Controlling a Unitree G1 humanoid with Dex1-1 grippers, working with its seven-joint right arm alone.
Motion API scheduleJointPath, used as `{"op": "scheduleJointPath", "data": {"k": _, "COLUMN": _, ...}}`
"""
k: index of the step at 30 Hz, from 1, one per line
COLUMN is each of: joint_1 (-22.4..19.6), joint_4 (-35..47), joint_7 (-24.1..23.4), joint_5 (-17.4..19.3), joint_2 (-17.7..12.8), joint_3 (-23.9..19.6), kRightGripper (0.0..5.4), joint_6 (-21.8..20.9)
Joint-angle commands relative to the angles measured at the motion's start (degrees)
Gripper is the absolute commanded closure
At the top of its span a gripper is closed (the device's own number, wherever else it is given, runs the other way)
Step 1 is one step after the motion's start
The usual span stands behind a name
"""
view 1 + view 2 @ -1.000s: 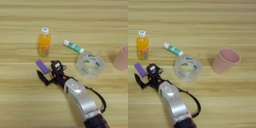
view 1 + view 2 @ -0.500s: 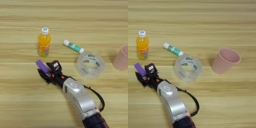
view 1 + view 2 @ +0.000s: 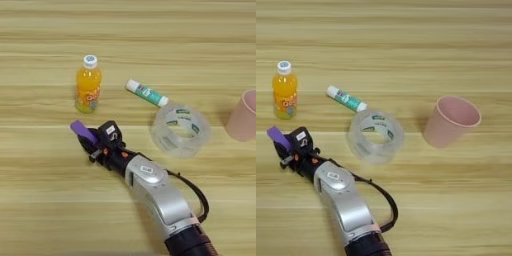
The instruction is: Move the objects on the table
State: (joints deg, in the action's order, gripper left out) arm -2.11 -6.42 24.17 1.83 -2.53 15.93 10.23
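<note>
Wooden table (image 3: pixel 45 210): R gripper (image 3: pixel 91 144) fingers closed round purple block (image 3: pixel 82 131), near juice bottle (image 3: pixel 88 84).

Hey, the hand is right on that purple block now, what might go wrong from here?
The hand meets the purple block at one end only, so the block may pivot or slip out. The juice bottle stands upright just behind it; a push forward might tip it. The forearm passes near the tape roll, so swinging right might nudge it.

silver forearm (image 3: pixel 157 195) | black pincer (image 3: pixel 96 143), white label | black cable loop (image 3: pixel 197 195) | black cuff
</note>
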Motion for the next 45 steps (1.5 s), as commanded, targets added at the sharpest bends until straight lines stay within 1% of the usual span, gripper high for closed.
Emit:
{"op": "scheduleJointPath", "data": {"k": 1, "joint_1": -0.9, "joint_4": 0.4, "joint_7": -0.5, "joint_5": -0.1, "joint_2": -0.1, "joint_3": -0.2, "kRightGripper": 3.97, "joint_6": 0.1}}
{"op": "scheduleJointPath", "data": {"k": 5, "joint_1": -0.8, "joint_4": 1.6, "joint_7": -1.1, "joint_5": -0.5, "joint_2": -0.3, "joint_3": -0.4, "kRightGripper": 3.97, "joint_6": -0.5}}
{"op": "scheduleJointPath", "data": {"k": 10, "joint_1": 0.0, "joint_4": 6.7, "joint_7": -1.4, "joint_5": -0.3, "joint_2": -0.6, "joint_3": -1.2, "kRightGripper": 3.97, "joint_6": 1.0}}
{"op": "scheduleJointPath", "data": {"k": 13, "joint_1": 0.7, "joint_4": 9.8, "joint_7": -2.1, "joint_5": -0.3, "joint_2": -1.4, "joint_3": -2.2, "kRightGripper": 3.97, "joint_6": 2.3}}
{"op": "scheduleJointPath", "data": {"k": 23, "joint_1": 1.7, "joint_4": 15.9, "joint_7": -4.2, "joint_5": -0.3, "joint_2": -3.7, "joint_3": -5.4, "kRightGripper": 3.98, "joint_6": 5.0}}
{"op": "scheduleJointPath", "data": {"k": 27, "joint_1": 2.0, "joint_4": 18.6, "joint_7": -4.3, "joint_5": 0.4, "joint_2": -4.4, "joint_3": -6.7, "kRightGripper": 3.98, "joint_6": 5.8}}
{"op": "scheduleJointPath", "data": {"k": 36, "joint_1": 0.7, "joint_4": 24.8, "joint_7": -5.3, "joint_5": 2.2, "joint_2": -5.7, "joint_3": -12.1, "kRightGripper": 3.98, "joint_6": 7.7}}
{"op": "scheduleJointPath", "data": {"k": 45, "joint_1": 0.2, "joint_4": 28.3, "joint_7": -6.4, "joint_5": 4.3, "joint_2": -8.5, "joint_3": -19.7, "kRightGripper": 3.98, "joint_6": 8.5}}
